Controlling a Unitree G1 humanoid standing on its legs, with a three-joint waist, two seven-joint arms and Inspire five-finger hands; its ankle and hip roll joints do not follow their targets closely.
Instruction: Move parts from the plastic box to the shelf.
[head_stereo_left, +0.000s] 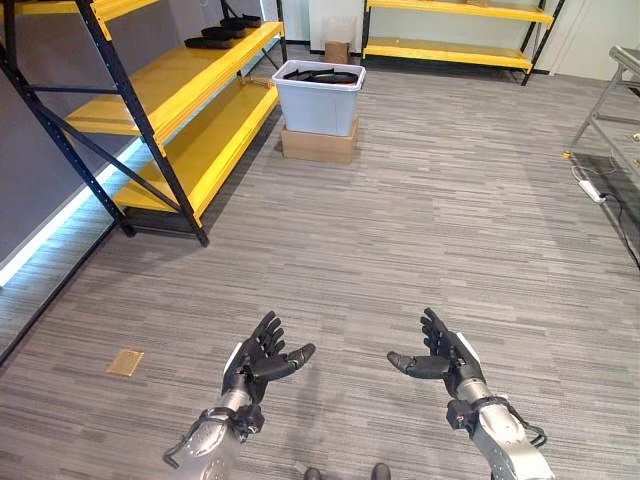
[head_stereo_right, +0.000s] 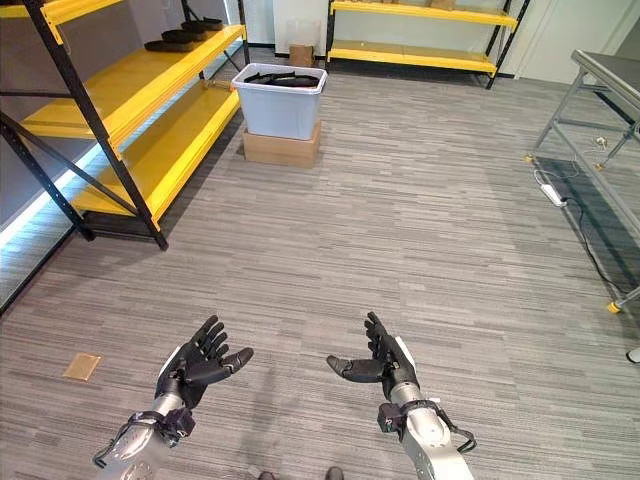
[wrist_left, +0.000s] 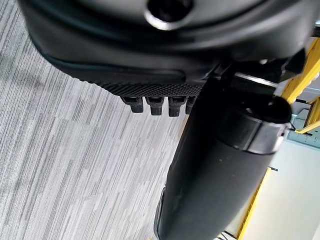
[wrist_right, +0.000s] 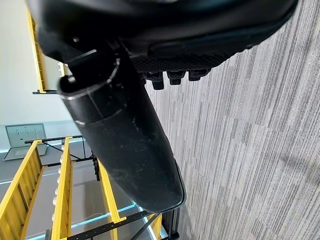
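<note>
We see a pale grey plastic box (head_stereo_left: 318, 98) standing open at the far end of the floor, set on a flat brown cardboard carton (head_stereo_left: 319, 143) and just beside the near shelf's lower deck. Its walls are smooth and slightly tapered, with a rolled rim. Inside it lie dark parts (head_stereo_left: 320, 75), black, long and flat-looking, piled across one another up to the rim; we cannot tell their exact form.

To the left stands the shelf (head_stereo_left: 175, 100), a rack of dark steel uprights and diagonal braces with glossy yellow decks. On its upper deck, at the far end, we make out more black parts (head_stereo_left: 226, 33) laid in a short row, shallow and tray-like. A second yellow rack (head_stereo_left: 455, 40) runs along the back wall, and a small cardboard box (head_stereo_left: 337, 51) sits on the floor between the two racks. At the right edge we see the leg frame of a grey metal table (head_stereo_right: 590, 95).

The floor is striped grey carpet tile, with a small tan patch (head_stereo_left: 125, 362) low on the left.

Our left hand (head_stereo_left: 258, 360) and right hand (head_stereo_left: 442, 358) hang low in front of us, well apart from the box, palms turned inward, fingers spread and nearly straight, thumbs pointing toward each other. Neither holds anything.
</note>
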